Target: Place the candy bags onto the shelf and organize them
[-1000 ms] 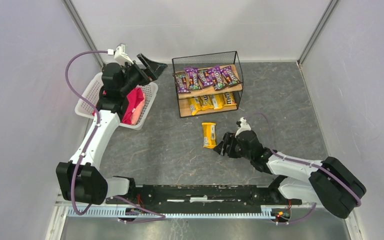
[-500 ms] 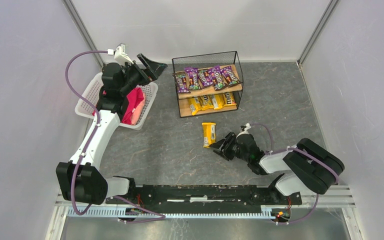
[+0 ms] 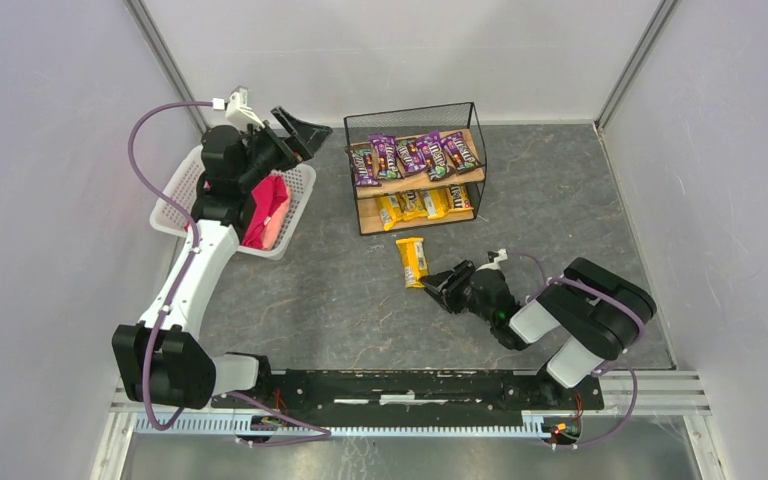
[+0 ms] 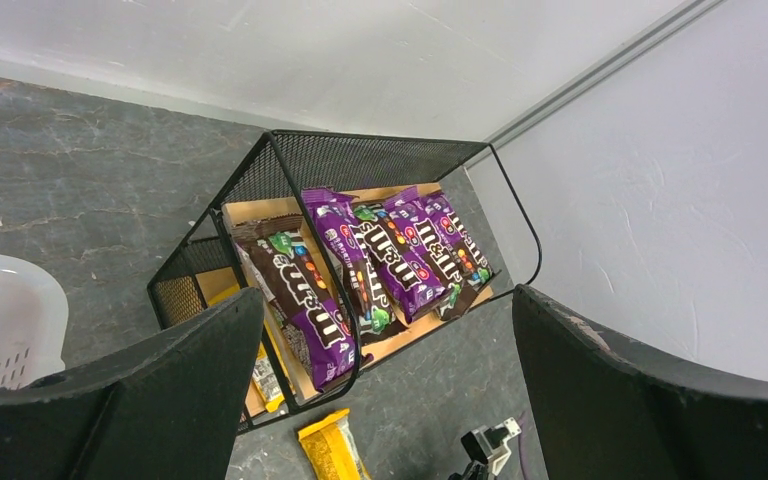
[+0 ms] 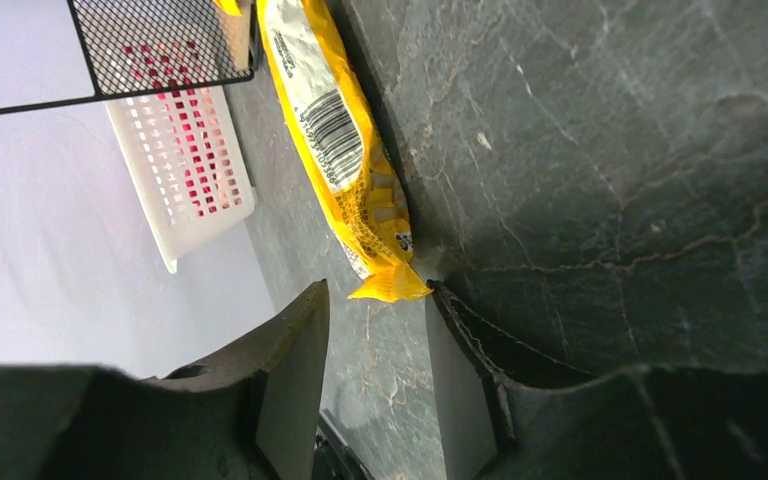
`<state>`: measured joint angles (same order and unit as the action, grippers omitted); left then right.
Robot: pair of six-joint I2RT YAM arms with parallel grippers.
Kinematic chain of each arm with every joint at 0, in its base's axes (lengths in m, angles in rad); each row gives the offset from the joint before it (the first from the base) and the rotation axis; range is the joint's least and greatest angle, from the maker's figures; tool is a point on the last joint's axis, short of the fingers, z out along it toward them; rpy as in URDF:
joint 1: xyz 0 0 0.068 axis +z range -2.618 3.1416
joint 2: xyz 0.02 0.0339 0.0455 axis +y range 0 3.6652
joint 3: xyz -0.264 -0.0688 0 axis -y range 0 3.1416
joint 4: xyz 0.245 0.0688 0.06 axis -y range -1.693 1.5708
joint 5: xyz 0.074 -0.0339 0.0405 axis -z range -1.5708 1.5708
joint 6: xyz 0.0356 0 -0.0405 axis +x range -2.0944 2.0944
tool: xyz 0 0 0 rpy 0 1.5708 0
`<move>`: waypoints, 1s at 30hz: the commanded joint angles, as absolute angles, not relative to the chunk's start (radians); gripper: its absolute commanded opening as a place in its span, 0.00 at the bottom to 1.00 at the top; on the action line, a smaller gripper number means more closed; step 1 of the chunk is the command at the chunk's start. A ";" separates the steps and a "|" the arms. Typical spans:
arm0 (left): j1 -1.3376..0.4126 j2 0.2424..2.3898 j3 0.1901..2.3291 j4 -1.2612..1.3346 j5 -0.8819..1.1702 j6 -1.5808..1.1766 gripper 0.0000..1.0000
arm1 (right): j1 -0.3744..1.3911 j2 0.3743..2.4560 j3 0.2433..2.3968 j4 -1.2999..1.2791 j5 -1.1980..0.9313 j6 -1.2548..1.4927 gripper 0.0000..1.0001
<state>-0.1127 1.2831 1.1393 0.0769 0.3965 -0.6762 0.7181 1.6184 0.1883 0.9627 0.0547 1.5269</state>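
Observation:
The shelf (image 3: pixel 412 110) stands at the back middle, with several purple candy bags (image 3: pixel 415 155) on its top board and yellow candy bags (image 3: pixel 425 204) on the lower board. One loose yellow bag (image 3: pixel 412 261) lies on the floor in front of it. My right gripper (image 3: pixel 441 285) is open, low at that bag's near end. In the right wrist view the bag's (image 5: pixel 338 150) crimped end sits at the mouth of the open right gripper (image 5: pixel 375 300), touching one fingertip (image 5: pixel 440 292). My left gripper (image 3: pixel 300 128) is open, empty and raised over the basket. The left wrist view looks down on the shelf (image 4: pixel 360 160).
A white lattice basket (image 3: pixel 182 195) with a pink-red bundle (image 3: pixel 266 208) sits at the left under the left arm. It also shows in the right wrist view (image 5: pixel 185 160). Pale walls close in the back and both sides.
My right gripper has turned, low at the loose yellow bag, its arm folding back. The bag has slid slightly toward the shelf and turned. The left arm is still.

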 commanded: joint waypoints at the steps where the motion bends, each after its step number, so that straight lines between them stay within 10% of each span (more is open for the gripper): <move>1: -0.106 1.273 1.163 0.104 0.412 -0.668 1.00 | 0.717 1.669 0.199 0.979 0.129 1.527 0.49; 22: -0.100 1.272 1.161 0.107 0.418 -0.673 1.00 | 0.697 1.878 0.379 1.002 0.196 1.528 0.46; 30: -0.095 1.275 1.161 0.110 0.420 -0.676 1.00 | 0.673 1.848 0.332 1.078 0.153 1.487 0.11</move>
<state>-0.1040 1.2831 1.1393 0.0772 0.4019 -0.6762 0.6907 1.8637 0.3748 1.0664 0.1516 1.5284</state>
